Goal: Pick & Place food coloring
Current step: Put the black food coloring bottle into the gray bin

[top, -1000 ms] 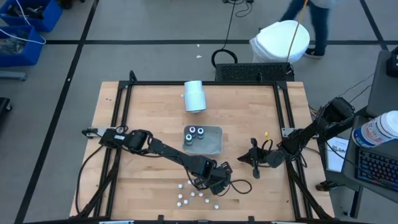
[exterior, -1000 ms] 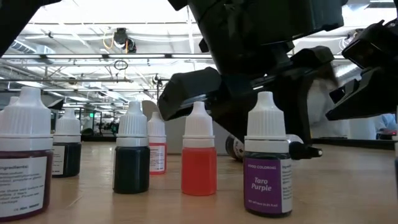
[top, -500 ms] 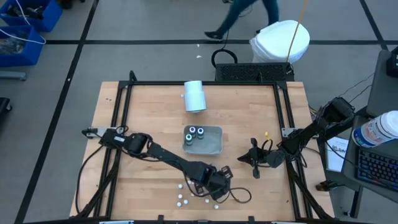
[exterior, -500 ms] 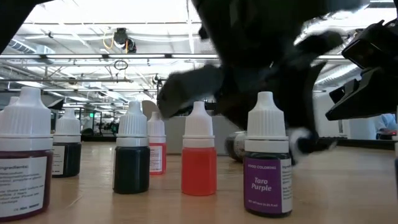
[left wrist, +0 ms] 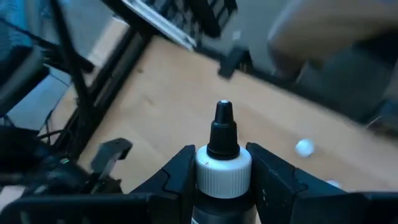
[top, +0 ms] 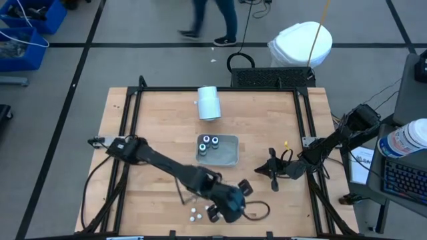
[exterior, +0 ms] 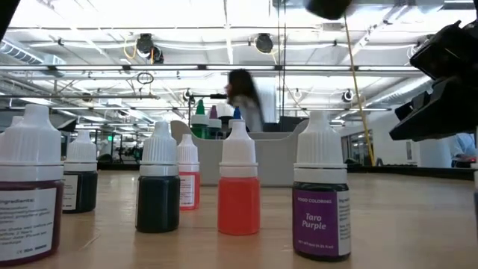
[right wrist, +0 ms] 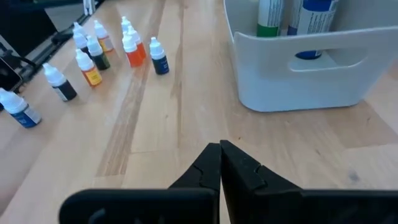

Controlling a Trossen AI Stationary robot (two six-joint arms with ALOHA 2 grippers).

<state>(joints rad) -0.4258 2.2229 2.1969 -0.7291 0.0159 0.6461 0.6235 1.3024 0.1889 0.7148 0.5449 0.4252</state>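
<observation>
My left gripper (top: 225,208) hangs above the table's near edge, shut on a dark food coloring bottle (left wrist: 224,163) with a white collar and a black nozzle. Several more food coloring bottles stand upright on the wood (exterior: 320,196) (right wrist: 93,56), and in the high view they are white dots (top: 195,214) left of the gripper. A grey tray (top: 231,157) at mid-table holds three bottles. My right gripper (top: 272,175) waits shut, low at the table's right. My left gripper pinches the bottle between its two fingers (left wrist: 180,177), which sit on opposite sides of the white collar (left wrist: 224,171) and the dark body below it. The black nozzle (left wrist: 224,124) sticks out past the fingertips. The bottle is lifted clear of the table.
A larger white cylinder (top: 209,103) lies at the far side of the table. A black frame (top: 133,133) runs along the table's edges. My left arm's cable (top: 257,212) loops in the air near my left gripper. A person walks across the floor beyond the table (top: 213,20).
My left gripper has risen from among the standing bottles, out of the low view's middle, carrying the dark bottle up clear of the table. It has also drifted a little toward the near edge. The standing bottles have kept their places.
</observation>
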